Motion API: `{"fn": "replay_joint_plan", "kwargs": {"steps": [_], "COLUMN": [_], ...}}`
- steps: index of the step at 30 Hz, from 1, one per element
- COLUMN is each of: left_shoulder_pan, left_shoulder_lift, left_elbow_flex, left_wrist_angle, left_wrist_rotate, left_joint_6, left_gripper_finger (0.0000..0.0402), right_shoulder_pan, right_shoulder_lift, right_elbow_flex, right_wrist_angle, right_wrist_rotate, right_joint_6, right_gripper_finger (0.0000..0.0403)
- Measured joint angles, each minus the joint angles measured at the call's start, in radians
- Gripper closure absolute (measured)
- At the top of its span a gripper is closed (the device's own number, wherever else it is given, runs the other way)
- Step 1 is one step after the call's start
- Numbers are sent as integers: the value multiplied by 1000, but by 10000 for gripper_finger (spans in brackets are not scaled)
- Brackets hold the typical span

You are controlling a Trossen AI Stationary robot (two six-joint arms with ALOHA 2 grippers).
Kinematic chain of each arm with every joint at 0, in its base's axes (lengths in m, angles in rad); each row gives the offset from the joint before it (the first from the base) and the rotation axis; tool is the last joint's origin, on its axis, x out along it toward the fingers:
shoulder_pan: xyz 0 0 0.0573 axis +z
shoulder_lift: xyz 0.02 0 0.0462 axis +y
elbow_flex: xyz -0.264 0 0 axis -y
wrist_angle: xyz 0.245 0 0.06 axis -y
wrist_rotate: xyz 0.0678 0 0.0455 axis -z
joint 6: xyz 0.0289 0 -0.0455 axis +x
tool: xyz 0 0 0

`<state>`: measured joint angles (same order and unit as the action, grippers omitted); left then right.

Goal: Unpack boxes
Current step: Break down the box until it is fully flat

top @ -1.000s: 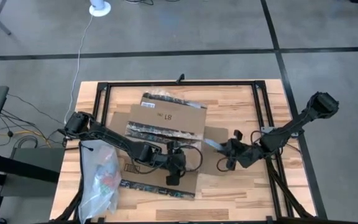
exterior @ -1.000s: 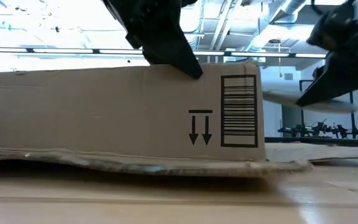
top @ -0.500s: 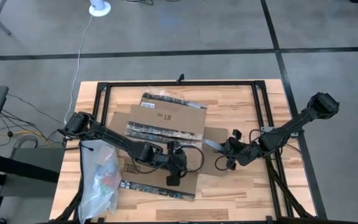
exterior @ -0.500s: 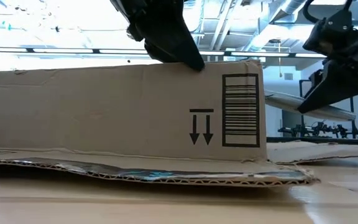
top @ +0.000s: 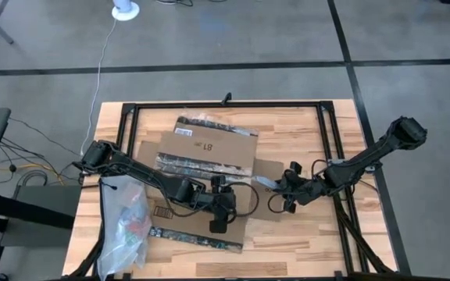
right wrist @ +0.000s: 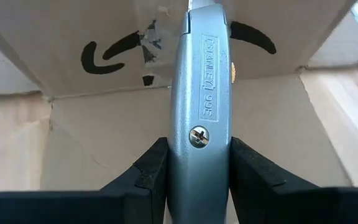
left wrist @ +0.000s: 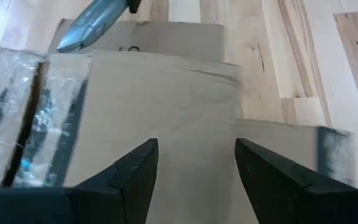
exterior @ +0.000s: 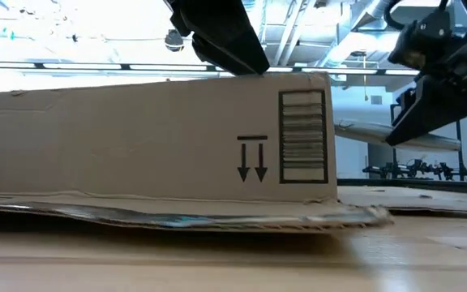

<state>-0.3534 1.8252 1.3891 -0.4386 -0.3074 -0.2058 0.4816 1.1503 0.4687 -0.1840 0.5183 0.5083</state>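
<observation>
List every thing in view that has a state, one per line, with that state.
cardboard box: flaps spread out flat on the table, taped strips showing.
utility knife: clamped in the right tool, tip toward the box's side.
right tool: shut on the knife, at the box's right side.
left tool: open, over the box top.
plastic bag: lying left of the box, contents inside.

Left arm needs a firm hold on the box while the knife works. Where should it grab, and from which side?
Probably the top edge of the box's upright printed wall, from above, with the open left gripper pressing down on it. That edge is a raised fold; the spread flaps lie flat on the table.
</observation>
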Motion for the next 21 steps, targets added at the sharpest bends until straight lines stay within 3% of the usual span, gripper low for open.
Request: {"fn": "replay_joint_plan", "kwargs": {"steps": [14, 21], "left_shoulder_pan": [15, 47], "left_shoulder_lift": [41, 42], "left_elbow_flex": [5, 6], "left_wrist_angle": [14, 10], "left_wrist_rotate": [3, 28], "left_joint_6": [-7, -14], "left_gripper_finger": [202, 202], "right_shoulder_pan": [-34, -11], "right_shoulder_lift": [0, 0], "right_elbow_flex": [57, 90], "right_wrist_angle": [-8, -17], "right_wrist_rotate": [-110, -114], "right_joint_6": [-60, -53], "right_gripper_finger": [290, 290]}}
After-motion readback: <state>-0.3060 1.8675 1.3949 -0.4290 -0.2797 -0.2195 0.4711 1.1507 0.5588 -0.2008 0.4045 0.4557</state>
